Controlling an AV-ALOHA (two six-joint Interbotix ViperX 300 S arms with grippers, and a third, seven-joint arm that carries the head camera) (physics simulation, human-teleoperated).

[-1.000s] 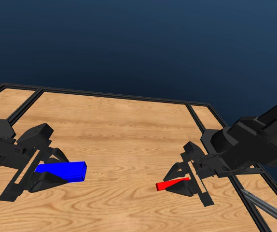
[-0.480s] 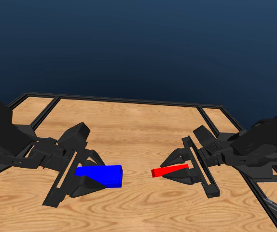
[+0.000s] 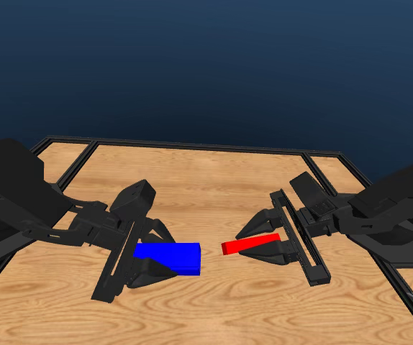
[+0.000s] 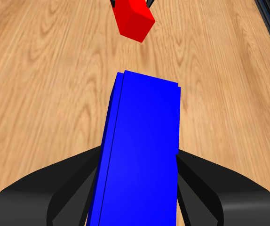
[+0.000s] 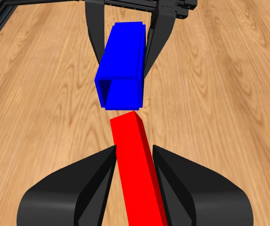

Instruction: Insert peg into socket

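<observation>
Peg (image 3: 250, 244) long axis aimed at socket (image 3: 168, 259) open end, apart.

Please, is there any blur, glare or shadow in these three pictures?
Head view: sharp, flat light, no glare, no cast shadow under the peg or socket. Left wrist view: crisp, the socket only darker on one side face. Right wrist view: crisp; the socket's open end is shaded inside.

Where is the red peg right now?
In the head view the peg is held in the right hand, right of the table's middle, its free end pointing at the blue socket with a small gap between them.
</observation>
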